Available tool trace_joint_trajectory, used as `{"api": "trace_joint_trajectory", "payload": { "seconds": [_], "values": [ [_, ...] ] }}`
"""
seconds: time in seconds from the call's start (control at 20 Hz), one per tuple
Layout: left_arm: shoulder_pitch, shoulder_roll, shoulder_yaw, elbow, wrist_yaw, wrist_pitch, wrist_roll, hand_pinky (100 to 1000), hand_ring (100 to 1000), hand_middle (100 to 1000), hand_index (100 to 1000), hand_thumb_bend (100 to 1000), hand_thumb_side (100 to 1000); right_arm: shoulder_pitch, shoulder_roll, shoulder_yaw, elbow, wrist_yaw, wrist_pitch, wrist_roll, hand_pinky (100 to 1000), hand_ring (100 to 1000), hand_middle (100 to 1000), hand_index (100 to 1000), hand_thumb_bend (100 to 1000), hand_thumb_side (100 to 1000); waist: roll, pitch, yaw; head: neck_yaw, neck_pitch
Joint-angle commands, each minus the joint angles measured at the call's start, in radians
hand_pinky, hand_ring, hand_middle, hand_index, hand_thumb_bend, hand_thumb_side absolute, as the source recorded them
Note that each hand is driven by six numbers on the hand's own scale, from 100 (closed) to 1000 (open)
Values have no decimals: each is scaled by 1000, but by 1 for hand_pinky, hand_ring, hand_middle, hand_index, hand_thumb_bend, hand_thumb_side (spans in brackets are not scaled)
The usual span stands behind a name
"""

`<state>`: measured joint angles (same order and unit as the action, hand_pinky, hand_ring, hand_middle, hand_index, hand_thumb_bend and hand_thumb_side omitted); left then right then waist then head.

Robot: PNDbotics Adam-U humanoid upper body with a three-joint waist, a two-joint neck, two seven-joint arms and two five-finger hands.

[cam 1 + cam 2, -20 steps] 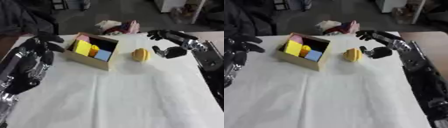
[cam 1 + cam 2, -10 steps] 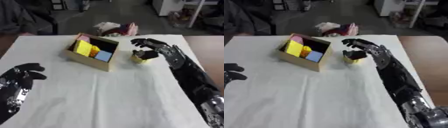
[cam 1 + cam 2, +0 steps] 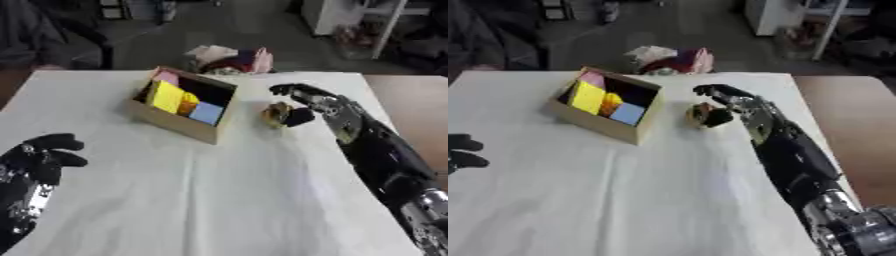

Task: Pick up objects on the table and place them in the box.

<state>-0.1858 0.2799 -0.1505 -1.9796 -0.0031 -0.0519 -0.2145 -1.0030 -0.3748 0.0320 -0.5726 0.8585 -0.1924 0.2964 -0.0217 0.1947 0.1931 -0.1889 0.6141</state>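
The worktop (image 3: 219, 200) is white and plain; the box (image 3: 179, 122) is tan cardboard, dark inside, holding a yellow block (image 3: 166, 96), a light-blue block (image 3: 206, 112), a pink piece (image 3: 166, 77) and an orange-yellow piece (image 3: 188, 102); the object (image 3: 276, 113) is yellowish-brown; both hands, left (image 3: 39, 160) and right (image 3: 302, 100), are black.

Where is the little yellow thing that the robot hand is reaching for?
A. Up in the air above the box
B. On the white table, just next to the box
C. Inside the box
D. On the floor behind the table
B: the yellow thing sits on the white table just to the right of the box, with the right robot hand open right by it.
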Motion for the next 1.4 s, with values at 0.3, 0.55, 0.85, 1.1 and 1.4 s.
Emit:
{"api": "trace_joint_trajectory", "payload": {
  "seconds": [0.3, 0.55, 0.85, 1.1, 1.4],
  "values": [
    [-5, -5, 0, -20, -12, -2, -7, 748, 639, 687, 820, 100, 588, -42, 3, 51, 53, 126, 35, -112, 858, 748, 464, 676, 100, 297, 3, -16, 2, -7, -11],
    [-4, -10, 2, -20, -8, -4, -5, 746, 635, 686, 821, 100, 583, -85, 26, -51, -64, 202, -28, -188, 749, 538, 246, 465, 100, 158, 8, -19, 1, -7, -15],
    [-6, -14, 3, -20, -3, -4, -4, 745, 634, 685, 821, 100, 583, -84, 84, -120, -217, 296, -119, -282, 740, 523, 233, 450, 100, 105, 10, -20, 5, -14, -19],
    [-9, -23, -12, -20, 6, 0, -18, 742, 631, 682, 820, 100, 587, -91, 167, -103, -308, 359, -180, -356, 737, 520, 243, 466, 100, 100, 12, -25, 34, -41, -18],
    [-12, -29, -22, -20, 18, 7, -31, 741, 630, 682, 819, 100, 588, -72, 282, -104, -268, 445, -206, -381, 751, 545, 292, 534, 100, 160, 9, -34, 55, -51, -8]
  ]
}}
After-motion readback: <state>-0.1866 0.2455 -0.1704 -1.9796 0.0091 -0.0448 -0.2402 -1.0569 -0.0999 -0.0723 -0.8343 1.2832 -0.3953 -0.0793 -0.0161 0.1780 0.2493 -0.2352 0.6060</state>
